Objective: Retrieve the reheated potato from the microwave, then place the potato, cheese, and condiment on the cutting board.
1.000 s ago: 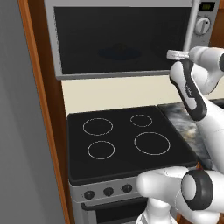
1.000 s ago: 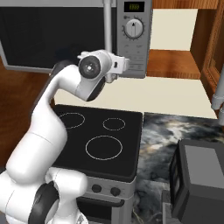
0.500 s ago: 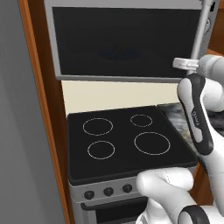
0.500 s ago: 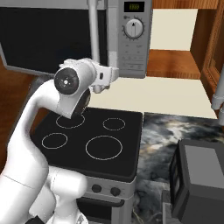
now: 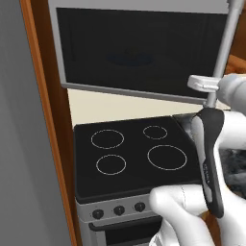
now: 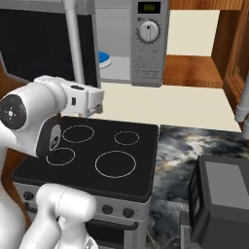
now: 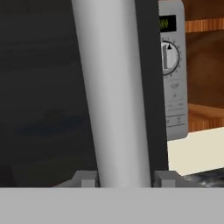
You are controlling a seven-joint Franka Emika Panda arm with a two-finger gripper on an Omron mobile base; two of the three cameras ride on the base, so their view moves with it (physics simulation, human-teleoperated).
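One microwave, door ajar; one claw clamped round door handle.

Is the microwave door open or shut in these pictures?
Open, partway. In the right base view the door stands swung away from the microwave, exposing the cavity with a blue-and-white object inside.

Microwave door swings open as the arm draws back

The gripper, clamped on the handle, has pulled the microwave door from shut to partly open, uncovering a blue-and-white plate inside; the arm has retreated from the oven front.
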